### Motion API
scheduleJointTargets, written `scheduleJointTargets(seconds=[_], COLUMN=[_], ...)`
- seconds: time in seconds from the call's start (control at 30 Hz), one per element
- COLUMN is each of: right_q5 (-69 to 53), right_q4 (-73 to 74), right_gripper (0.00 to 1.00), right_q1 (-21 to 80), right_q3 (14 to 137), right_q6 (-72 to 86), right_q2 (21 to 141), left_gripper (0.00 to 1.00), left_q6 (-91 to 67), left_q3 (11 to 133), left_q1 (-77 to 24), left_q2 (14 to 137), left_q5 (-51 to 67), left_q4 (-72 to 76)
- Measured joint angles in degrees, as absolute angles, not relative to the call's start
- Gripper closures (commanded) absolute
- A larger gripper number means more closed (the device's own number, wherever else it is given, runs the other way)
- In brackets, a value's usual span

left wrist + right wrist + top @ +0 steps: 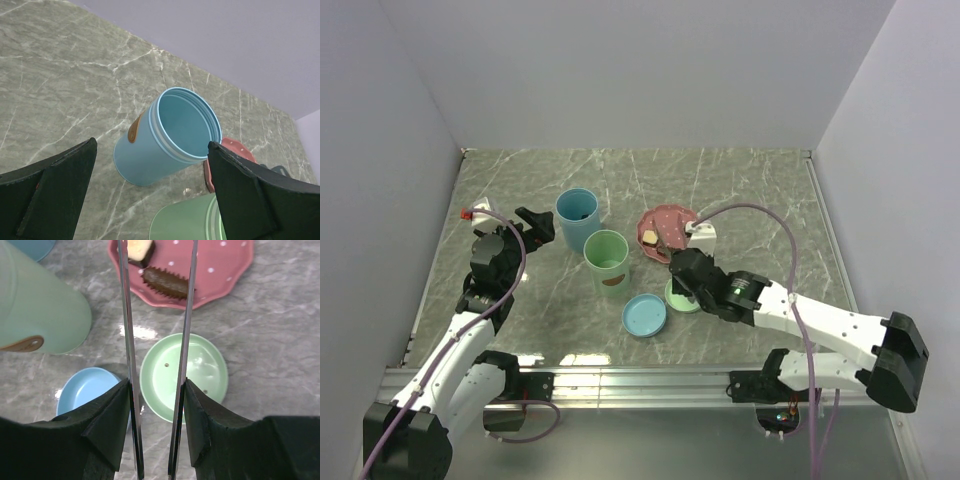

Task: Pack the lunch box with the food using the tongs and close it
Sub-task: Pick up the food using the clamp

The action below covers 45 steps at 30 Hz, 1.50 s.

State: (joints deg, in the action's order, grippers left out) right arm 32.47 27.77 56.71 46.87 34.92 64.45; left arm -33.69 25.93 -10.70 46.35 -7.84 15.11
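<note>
My right gripper (pixel 157 390) is shut on the tongs (pixel 126 315), with a finger pressing each slim metal arm from outside. The tongs reach forward over the pink dotted plate (pixel 220 270); their tips run off the top of the right wrist view. A brown elongated piece of food (pixel 166 282) lies between the two arms, and a cream-and-brown block (pixel 140 250) sits under the left arm. The lunch box is two open tubs, a blue one (pixel 577 217) and a green one (pixel 607 262). My left gripper (pixel 533 225) stands open, just left of the blue tub (pixel 170 135), holding nothing.
A green lid (pixel 200 375) lies under the tongs, in front of the plate. A blue lid (pixel 645 315) lies to its left, in front of the green tub (pixel 40 310). White walls close in the table on three sides, and a metal rail (pixel 640 380) runs along the near edge.
</note>
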Motion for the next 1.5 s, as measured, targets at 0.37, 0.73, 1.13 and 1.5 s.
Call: scheduleJointTargets(seconds=[0.37, 0.73, 1.13, 1.5], right_q5=[28.5, 27.5, 27.3, 29.3], right_q4=[23.1, 21.8, 21.8, 24.1], right_gripper=[0.49, 0.49, 0.72, 0.73], right_q1=[56.6, 56.2, 55.8, 55.5], right_q3=[47.0, 49.6, 50.3, 51.7], right_q6=[34.0, 33.3, 32.9, 32.5], right_q2=[74.4, 78.9, 79.7, 79.2], left_gripper=[0.01, 0.01, 0.00, 0.01], left_q6=[-33.7, -33.7, -33.7, -33.7], left_q3=[25.9, 25.9, 25.9, 25.9], left_q1=[-10.7, -10.7, -10.7, -10.7], left_q2=[46.3, 46.4, 46.7, 46.8], left_q5=[-7.8, -7.8, -7.8, -7.8], left_q4=[15.1, 15.2, 15.2, 15.2])
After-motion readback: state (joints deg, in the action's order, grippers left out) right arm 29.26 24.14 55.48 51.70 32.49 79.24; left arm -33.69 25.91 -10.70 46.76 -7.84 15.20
